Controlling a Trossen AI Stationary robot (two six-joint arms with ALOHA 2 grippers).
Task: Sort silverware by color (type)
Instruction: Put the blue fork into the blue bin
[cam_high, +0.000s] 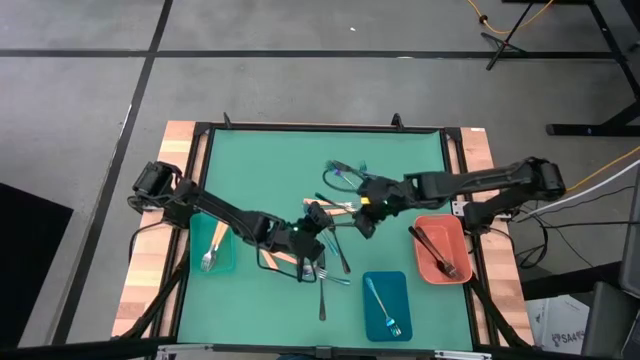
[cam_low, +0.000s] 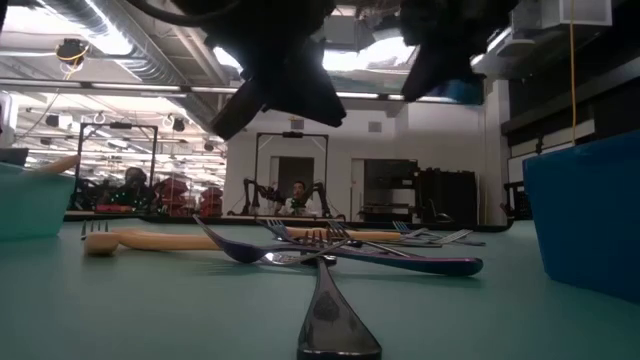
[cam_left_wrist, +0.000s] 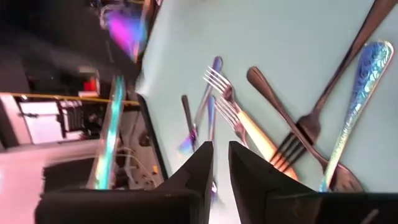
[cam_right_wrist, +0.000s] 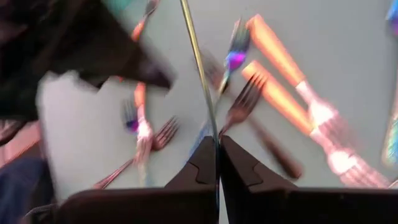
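Three small rectangular trays sit on the green mat: a teal tray (cam_high: 224, 262) at the left edge with a pale fork in it, a blue tray (cam_high: 385, 322) at the near edge holding an iridescent blue-teal fork (cam_high: 383, 306), and a salmon-red tray (cam_high: 455, 240) at right holding two dark black forks (cam_high: 434, 250). Loose silverware (cam_high: 335, 232) lies tangled mid-mat: slim metal forks, some with smooth tan handles, some shimmering blue-violet, some dark. Level view shows a tan-handled fork (cam_low: 150, 239) lying flat beside crossed glossy tines.

Left gripper (cam_high: 311, 243) hangs over the pile's near side; dark fingers (cam_left_wrist: 198, 171) stand a narrow slit apart, nothing seen between them. Right gripper (cam_high: 366, 221) sits just beside it over the pile's right side, jaws pressed together on a thin silvery strip (cam_right_wrist: 198, 56), edge-on; cannot tell which utensil it is.
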